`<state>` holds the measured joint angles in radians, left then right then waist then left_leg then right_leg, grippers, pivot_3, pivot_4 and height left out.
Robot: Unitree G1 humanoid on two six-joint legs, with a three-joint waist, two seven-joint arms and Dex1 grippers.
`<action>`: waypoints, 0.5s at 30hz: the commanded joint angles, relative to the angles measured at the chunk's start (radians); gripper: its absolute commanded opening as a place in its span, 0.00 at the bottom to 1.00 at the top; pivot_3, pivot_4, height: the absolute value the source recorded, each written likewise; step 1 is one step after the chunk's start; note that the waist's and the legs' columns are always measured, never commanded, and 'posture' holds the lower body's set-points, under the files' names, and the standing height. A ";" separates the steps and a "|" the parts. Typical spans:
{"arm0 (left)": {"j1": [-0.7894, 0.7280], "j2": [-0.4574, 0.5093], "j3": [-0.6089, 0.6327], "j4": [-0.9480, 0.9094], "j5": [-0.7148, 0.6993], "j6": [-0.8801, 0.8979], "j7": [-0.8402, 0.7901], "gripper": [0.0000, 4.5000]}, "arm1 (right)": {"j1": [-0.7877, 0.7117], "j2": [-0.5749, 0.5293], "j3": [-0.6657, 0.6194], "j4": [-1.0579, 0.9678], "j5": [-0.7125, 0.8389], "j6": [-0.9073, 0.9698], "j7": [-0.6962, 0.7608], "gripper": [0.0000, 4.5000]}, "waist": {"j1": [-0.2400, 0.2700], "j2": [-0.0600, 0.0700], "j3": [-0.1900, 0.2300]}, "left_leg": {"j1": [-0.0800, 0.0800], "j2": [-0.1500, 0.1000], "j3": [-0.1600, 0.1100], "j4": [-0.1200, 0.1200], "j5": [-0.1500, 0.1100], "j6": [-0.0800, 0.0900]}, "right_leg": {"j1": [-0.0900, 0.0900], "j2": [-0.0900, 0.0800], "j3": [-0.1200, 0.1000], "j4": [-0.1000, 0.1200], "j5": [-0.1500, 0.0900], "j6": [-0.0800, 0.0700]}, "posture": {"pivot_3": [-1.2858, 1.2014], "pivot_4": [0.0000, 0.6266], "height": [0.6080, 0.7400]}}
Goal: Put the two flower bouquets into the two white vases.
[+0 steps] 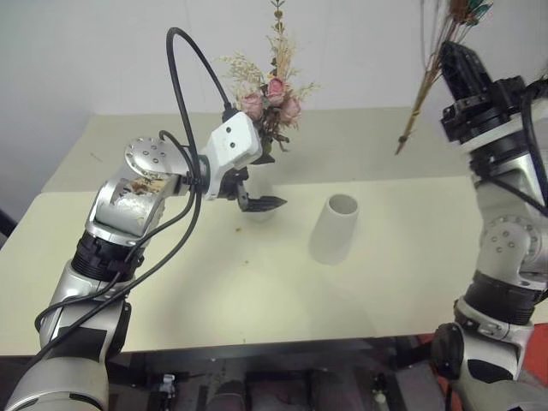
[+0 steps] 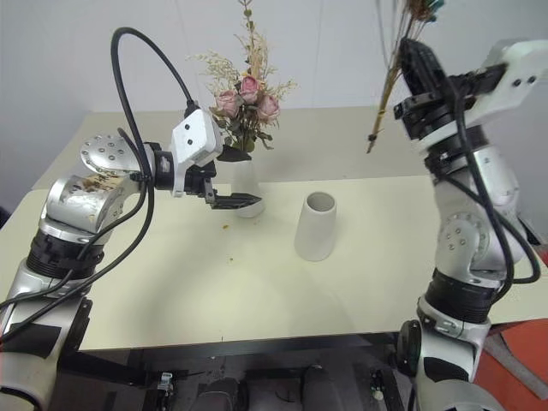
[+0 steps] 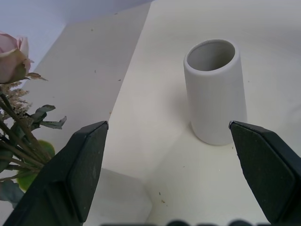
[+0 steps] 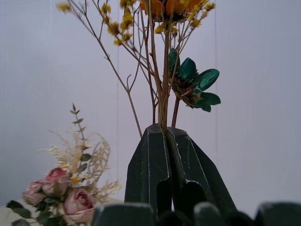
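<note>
The pink rose bouquet [image 2: 248, 94] stands upright in the slim white vase [image 2: 247, 184] at the middle of the table. My left gripper [image 2: 233, 201] hangs open right in front of that vase, with nothing between its fingers [image 3: 84, 165]. Past it the wider white vase [image 3: 215, 89] stands empty [image 1: 334, 227]. My right gripper [image 2: 411, 51] is raised high at the right, pointing upward and shut on the thin brown stems of the yellow-orange bouquet [image 4: 162, 84]. The stem ends hang down to the left of the gripper above the table's far side [image 2: 374, 141].
The pale table [image 1: 257, 291] has bare room in front of and around both vases. A white wall stands behind it. A black cable loops above my left arm [image 1: 184, 77].
</note>
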<state>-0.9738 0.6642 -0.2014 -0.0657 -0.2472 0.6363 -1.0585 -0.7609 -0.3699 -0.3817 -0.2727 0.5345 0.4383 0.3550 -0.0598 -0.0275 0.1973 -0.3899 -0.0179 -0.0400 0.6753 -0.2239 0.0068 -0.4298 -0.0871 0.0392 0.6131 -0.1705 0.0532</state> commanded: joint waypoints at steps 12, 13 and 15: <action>0.004 0.030 0.063 -0.090 -0.098 0.112 -0.002 1.00 | 0.182 0.110 0.125 -0.055 -0.018 -0.142 -0.001 0.01 | 0.012 0.000 0.000 | -0.002 0.000 0.000 -0.001 0.000 0.000 | -0.002 0.000 0.000 -0.001 0.000 0.000 | 0.52 0.24 1.00; 0.005 0.033 0.062 -0.092 -0.101 0.117 -0.001 1.00 | 0.194 0.111 0.128 -0.058 -0.017 -0.146 0.000 0.01 | 0.012 0.000 0.000 | -0.002 0.000 0.001 -0.001 0.000 0.000 | -0.003 0.000 0.001 0.000 0.000 0.000 | 0.52 0.24 1.00; 0.006 0.038 0.060 -0.093 -0.105 0.124 -0.002 1.00 | 0.211 0.118 0.132 -0.062 -0.010 -0.149 -0.004 0.01 | 0.013 0.000 0.000 | -0.002 0.000 0.001 -0.001 0.000 0.000 | -0.003 0.000 0.001 0.000 0.000 0.000 | 0.52 0.24 1.00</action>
<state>-0.9623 0.6873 -0.1703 -0.1324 -0.3415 0.7526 -1.0598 -0.5428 -0.2566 -0.2442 -0.2779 0.5065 0.3283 0.3507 -0.0470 -0.0275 0.1973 -0.3914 -0.0180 -0.0389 0.6745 -0.2239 0.0068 -0.4325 -0.0871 0.0401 0.6131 -0.1706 0.0531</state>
